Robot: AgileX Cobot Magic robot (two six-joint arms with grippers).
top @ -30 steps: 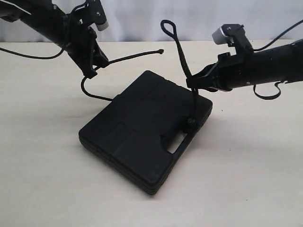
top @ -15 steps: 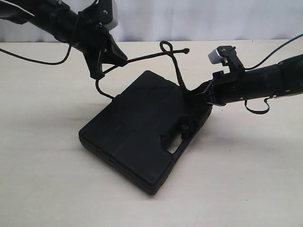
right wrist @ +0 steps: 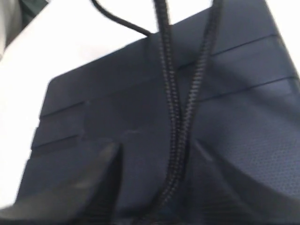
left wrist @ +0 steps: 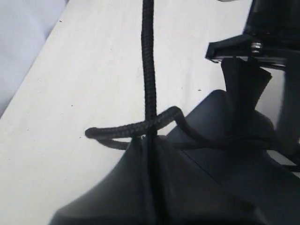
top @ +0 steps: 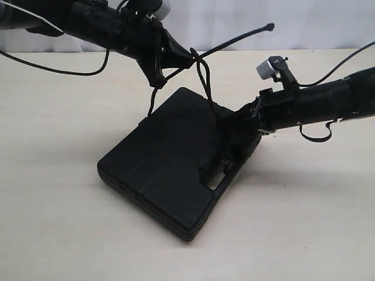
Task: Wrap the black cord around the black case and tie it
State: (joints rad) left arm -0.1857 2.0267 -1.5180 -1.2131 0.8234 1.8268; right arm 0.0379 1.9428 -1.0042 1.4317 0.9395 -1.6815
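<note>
1. Pale tabletop (top: 58,228): bears the case; both arms reach in over it.
2. Black case (top: 164,167) (right wrist: 243,117): flat, rectangular, with rounded corners. It lies directly under the right gripper and below the left gripper, towards the right gripper's side.
3. Left arm (top: 94,23) and right arm (top: 328,102): black; the right arm carries a small grey camera housing (top: 268,66) behind its gripper.
4. Left gripper (top: 186,58) (left wrist: 150,187): raised above the case's far corner, jaws pressed together on the cord. In the left wrist view a single strand leaves the fingertips and runs straight away.
5. Right gripper (top: 231,126) (right wrist: 164,187): low over the case's right edge, jaws parting around a doubled run of cord that passes between the fingers (right wrist: 93,187).
6. Black cord (top: 234,42) (left wrist: 149,70) (right wrist: 168,93): braided. It forms a loop just beyond the left gripper's tips, slants down to the right gripper, and drops from there onto the case edge. A free tail rises away from the left gripper to a frayed end (top: 269,26).
7. Handle slot (top: 214,178): oblong opening in the case, just below the right gripper, beside the spot where the cord meets the edge.
</note>
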